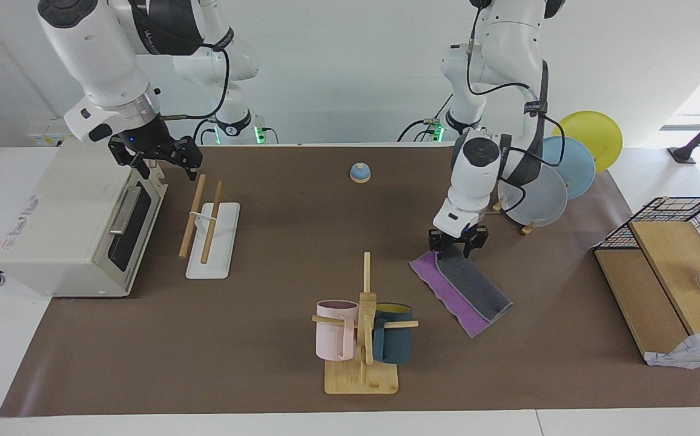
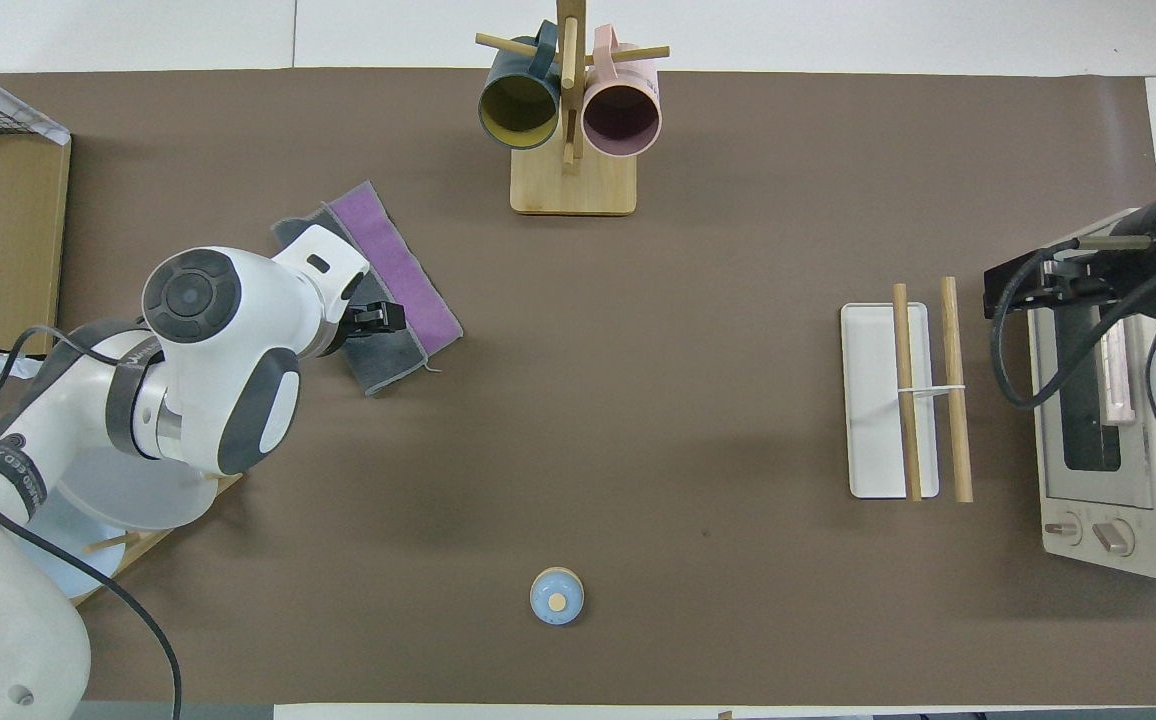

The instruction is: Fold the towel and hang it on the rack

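left gripper fingers: the left gripper is standing with its fingers spread wide, gripping nothing, right at the towel's end nearest the robots; whether the tips are touching the cloth I cannot tell.
towel: the towel is lying folded on the desk, a grey flap over purple, its long axis slanting away from the fingers toward the left arm's end.
rack: the rack is sitting well apart, toward the right arm's end, beside the toaster oven, rods slanting upward.
right gripper: the right gripper is waiting, fingers wide, over the gap between oven and rack.
nearer arm: the left arm is nearest the towel; the right is nearest the rack.
coming move: probably a regrasp, then a long carry across the desk.
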{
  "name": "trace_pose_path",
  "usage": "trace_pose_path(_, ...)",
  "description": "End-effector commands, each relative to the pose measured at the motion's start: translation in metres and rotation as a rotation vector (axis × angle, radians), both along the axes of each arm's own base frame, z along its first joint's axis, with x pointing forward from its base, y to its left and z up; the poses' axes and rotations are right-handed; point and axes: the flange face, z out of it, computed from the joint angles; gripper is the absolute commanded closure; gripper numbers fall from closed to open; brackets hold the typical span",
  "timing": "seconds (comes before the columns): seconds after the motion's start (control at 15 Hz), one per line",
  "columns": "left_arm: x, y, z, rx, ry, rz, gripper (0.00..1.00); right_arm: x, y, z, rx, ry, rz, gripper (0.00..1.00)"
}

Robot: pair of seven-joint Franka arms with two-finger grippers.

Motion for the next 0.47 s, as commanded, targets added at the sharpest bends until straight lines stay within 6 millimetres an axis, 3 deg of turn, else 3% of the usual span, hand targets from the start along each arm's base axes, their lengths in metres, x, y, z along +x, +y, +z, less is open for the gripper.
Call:
trace_pose_path(0.0, 0.000, 0.011, 0.001, -0.076, 0.034, 0.038, 0.00, -0.001, -0.003, 0.001, 0.013, 0.015, 0.026, 0.00)
trace_pose_path(0.4, -0.001, 0.034, -0.015, -0.110, 0.029, 0.072, 0.00, -0.001, -0.003, 0.000, 0.014, 0.017, 0.026, 0.00)
